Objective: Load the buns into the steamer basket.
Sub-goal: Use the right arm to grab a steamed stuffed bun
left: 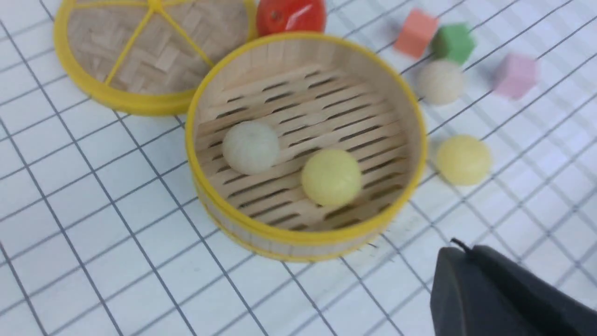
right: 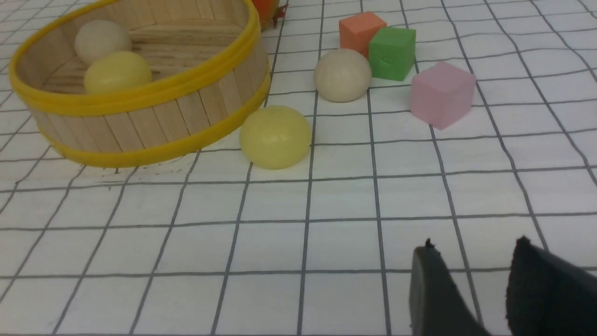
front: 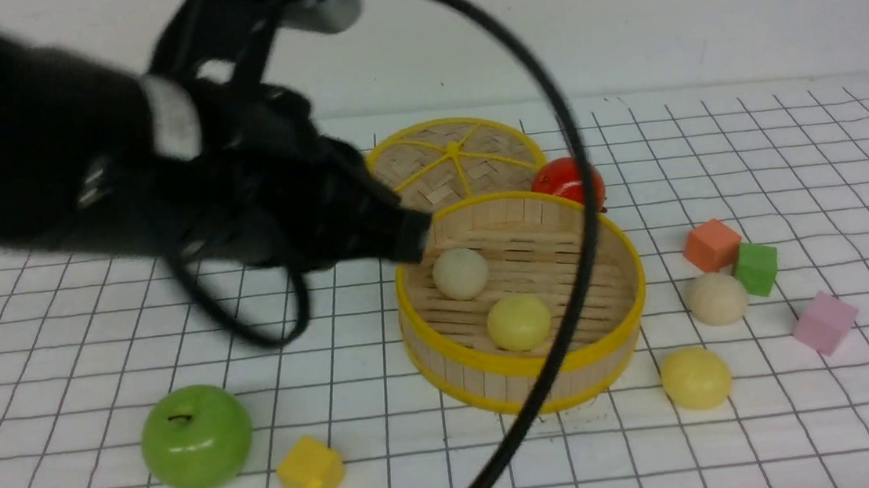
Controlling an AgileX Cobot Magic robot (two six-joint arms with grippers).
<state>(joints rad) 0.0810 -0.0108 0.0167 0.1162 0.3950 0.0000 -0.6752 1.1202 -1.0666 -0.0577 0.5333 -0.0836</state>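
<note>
Task is half done. The round bamboo-slat steamer basket with yellow rims [front: 462,375] sits mid-table on the white gridded surface [front: 58,348]. It holds two of the four buns: a cream-white dome bun [front: 461,273] toward the back-left and a pale yellow dome bun [front: 518,321] toward the front, apart from each other. The other cream-white bun [front: 716,299] lies outside to the basket's right, just beside the green foam cube [front: 756,268] and near the orange cube [front: 711,245]. The other pale yellow bun [front: 696,378] lies just off the basket's front-right wall. Both loose buns are on the right arm's side, which is probably why the right gripper [right: 475,254] hangs low over the table facing them. Its fingers are spread with nothing between them, and the yellow bun is the nearer target. The left gripper [front: 410,237] has its tip by the basket's left rim, above the table. Its fingers are pressed together and empty, so it likely has no pick on this side. The flat woven lid with yellow spokes [front: 458,159] lies behind the basket, leaving the opening free. The glossy red round fruit [front: 558,178] is a distractor. The black cable [front: 582,223] loops across the front view and partly blocks the basket.
</note>
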